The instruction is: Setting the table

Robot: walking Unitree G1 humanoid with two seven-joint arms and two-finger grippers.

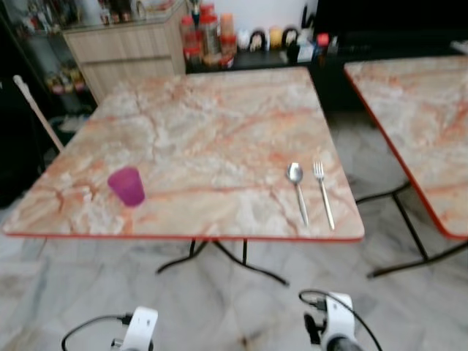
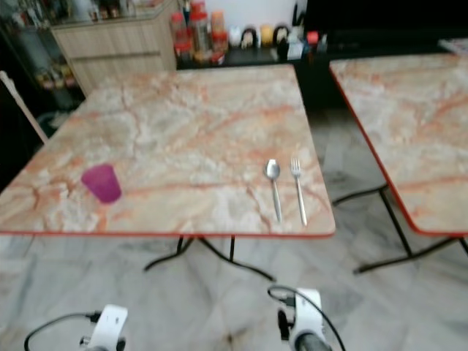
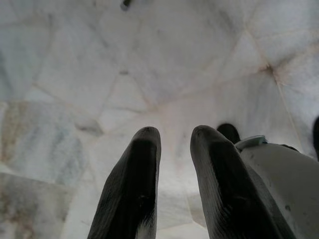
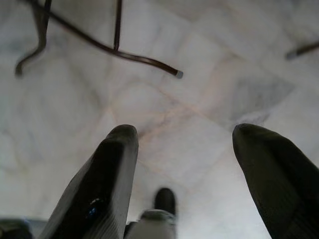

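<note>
A marble-patterned table with a red edge stands in front of me. A purple cup sits upright near its front left. Close to the front right edge, a spoon and a fork lie side by side, handles toward me. Both arms hang low below the table's front edge, the left wrist and the right wrist at the bottom of the eye views. My left gripper points at the floor, fingers close together and empty. My right gripper is open over the floor tiles.
A second marble table stands to the right across a narrow gap. Black folding table legs spread over the pale tiled floor. Behind are a wooden cabinet, a dark shelf with jars, and a leaning stick at the left.
</note>
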